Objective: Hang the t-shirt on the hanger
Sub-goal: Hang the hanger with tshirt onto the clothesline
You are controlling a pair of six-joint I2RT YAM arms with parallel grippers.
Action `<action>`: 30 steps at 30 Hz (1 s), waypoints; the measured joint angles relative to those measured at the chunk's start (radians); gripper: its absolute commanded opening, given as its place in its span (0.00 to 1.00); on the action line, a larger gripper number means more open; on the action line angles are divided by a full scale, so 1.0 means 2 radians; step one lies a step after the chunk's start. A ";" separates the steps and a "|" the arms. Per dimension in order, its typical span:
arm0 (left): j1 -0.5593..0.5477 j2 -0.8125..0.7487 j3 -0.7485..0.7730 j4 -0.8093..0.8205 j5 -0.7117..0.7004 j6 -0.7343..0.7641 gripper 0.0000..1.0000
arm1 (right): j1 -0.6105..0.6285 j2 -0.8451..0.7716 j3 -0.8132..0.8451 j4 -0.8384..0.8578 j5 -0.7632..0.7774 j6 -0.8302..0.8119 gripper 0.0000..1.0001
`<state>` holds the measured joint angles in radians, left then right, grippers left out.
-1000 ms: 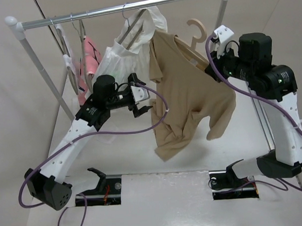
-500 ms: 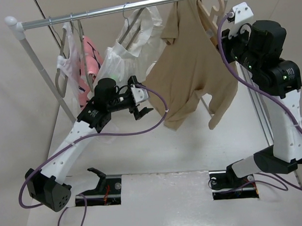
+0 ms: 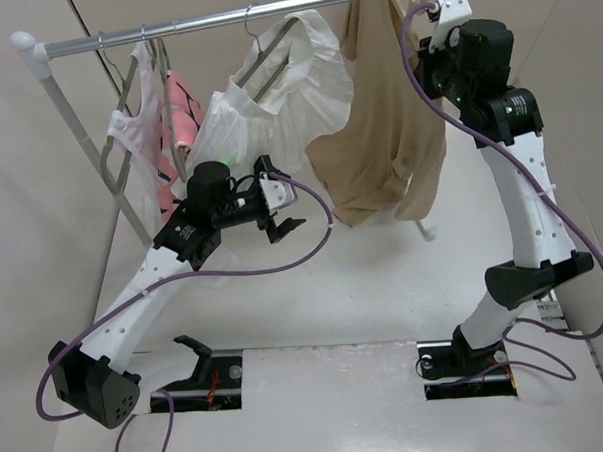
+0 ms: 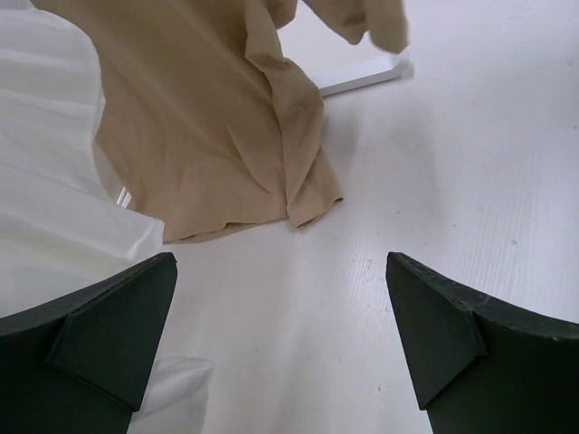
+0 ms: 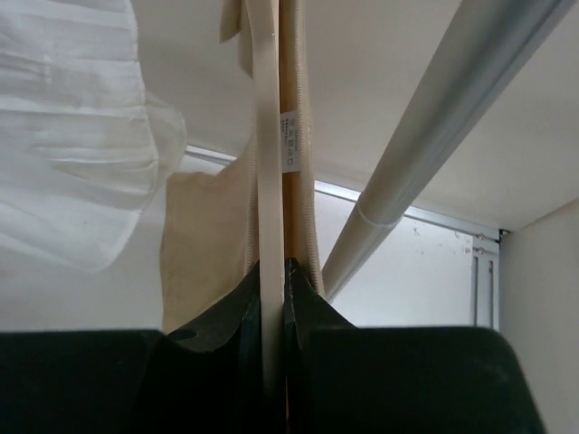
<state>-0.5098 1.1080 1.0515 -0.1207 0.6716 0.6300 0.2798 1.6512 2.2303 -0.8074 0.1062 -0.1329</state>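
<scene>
Risen to rail (image 3: pixel 203 23): t-shirt (image 3: pixel 378 143), hanger (image 5: pixel 265 136) | right end effector (image 5: pixel 271 271) gripping it

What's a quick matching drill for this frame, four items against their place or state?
Items:
1. t-shirt
2. pink garment
3. left gripper
4. right gripper

Place or state:
A. open, holding nothing
B. hangs on left part of rail
C. shut on hanger
D. hangs at right end of rail

Pairs: 1-D, 2-B, 3-A, 4-C

Bright, even, diffuse light with soft faint shadows and mostly crisp focus.
</scene>
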 measured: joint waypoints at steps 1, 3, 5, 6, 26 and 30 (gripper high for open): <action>0.000 -0.002 -0.002 0.002 0.000 0.000 1.00 | -0.001 0.006 0.000 0.010 -0.004 0.002 0.00; 0.000 -0.006 -0.005 0.003 0.000 -0.001 1.00 | -0.002 0.013 0.001 0.022 -0.011 0.004 0.00; 0.000 -0.009 -0.008 0.005 0.000 -0.001 1.00 | -0.002 0.013 -0.005 0.030 -0.021 0.005 0.00; 0.000 -0.010 -0.010 0.005 0.000 -0.002 1.00 | -0.002 0.009 -0.011 0.035 -0.027 0.007 0.04; 0.000 -0.075 -0.120 0.022 0.000 -0.087 1.00 | -0.003 -0.349 -0.336 0.055 0.017 0.001 1.00; 0.000 -0.144 -0.188 0.037 -0.024 -0.092 1.00 | -0.003 -0.438 -0.451 0.039 0.027 0.039 1.00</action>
<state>-0.5095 0.8200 0.6762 -0.0460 0.6231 0.4469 0.2741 0.7757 1.3285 -0.7303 0.1608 -0.0547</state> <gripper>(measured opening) 0.996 0.995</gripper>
